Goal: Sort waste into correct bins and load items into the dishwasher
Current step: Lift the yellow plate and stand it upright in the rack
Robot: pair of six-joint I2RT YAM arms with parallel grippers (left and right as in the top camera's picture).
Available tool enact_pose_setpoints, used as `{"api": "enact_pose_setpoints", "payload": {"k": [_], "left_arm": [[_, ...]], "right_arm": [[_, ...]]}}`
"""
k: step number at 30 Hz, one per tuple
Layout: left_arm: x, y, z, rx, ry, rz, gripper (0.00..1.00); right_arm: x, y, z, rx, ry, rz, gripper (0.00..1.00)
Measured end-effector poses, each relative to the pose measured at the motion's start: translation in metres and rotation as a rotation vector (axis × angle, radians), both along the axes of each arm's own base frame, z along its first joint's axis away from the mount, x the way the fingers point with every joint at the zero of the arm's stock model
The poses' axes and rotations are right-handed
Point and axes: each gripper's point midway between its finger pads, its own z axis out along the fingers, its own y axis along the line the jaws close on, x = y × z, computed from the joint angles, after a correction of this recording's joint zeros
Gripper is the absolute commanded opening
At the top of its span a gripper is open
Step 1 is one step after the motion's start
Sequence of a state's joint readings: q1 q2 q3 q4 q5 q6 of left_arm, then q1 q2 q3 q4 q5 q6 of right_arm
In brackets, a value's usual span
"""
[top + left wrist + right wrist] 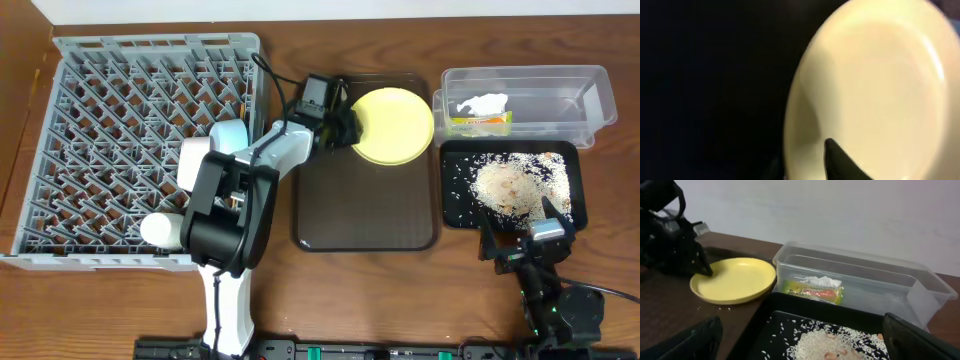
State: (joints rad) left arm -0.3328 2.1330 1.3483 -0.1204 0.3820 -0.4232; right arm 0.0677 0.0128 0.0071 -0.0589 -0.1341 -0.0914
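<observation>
Waste sorted — yellow plate (395,125) waits on the brown tray (365,210).
Wrapper (480,122), tissue (482,102) in clear tub (560,95); rice (515,185) in black tray (455,215) by the desk's right edge; left pincer (348,130) straddles the plate's rim — clamped or not, cannot tell; right pincer (520,235) gapes.

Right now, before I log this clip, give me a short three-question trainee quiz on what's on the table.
1. True or false: the right gripper is open.
2. The wrapper lies in: A clear tub; B brown serving tray; C dish rack.
3. Fill in: the rice scraps lie in the ___ tray.
Key: 1 true; 2 A; 3 black, the black tray.
</observation>
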Motion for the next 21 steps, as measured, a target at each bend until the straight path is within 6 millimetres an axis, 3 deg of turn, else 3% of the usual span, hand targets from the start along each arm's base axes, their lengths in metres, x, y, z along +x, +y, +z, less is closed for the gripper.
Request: {"api": "enact_pose_setpoints", "payload": {"k": [9,13,16,21], "left_arm": [[-0.007,-0.004,-0.003,-0.054,0.053,-0.028,0.07],[-0.019,0.019,0.011,-0.034,0.087,-0.010,0.07],[-0.019,0.050,0.052,-0.011,0.036,0.024,0.07],[-0.022,0.125,0.160,0.054,-0.173,0.141,0.07]], "right_arm": [[0.000,0.000,0.000,0.000,0.000,0.000,0.99],[0.000,0.000,0.000,0.000,0.000,0.000,0.99],[0.000,0.000,0.000,0.000,0.000,0.000,0.99],[0.000,0.000,0.000,0.000,0.000,0.000,0.99]]}}
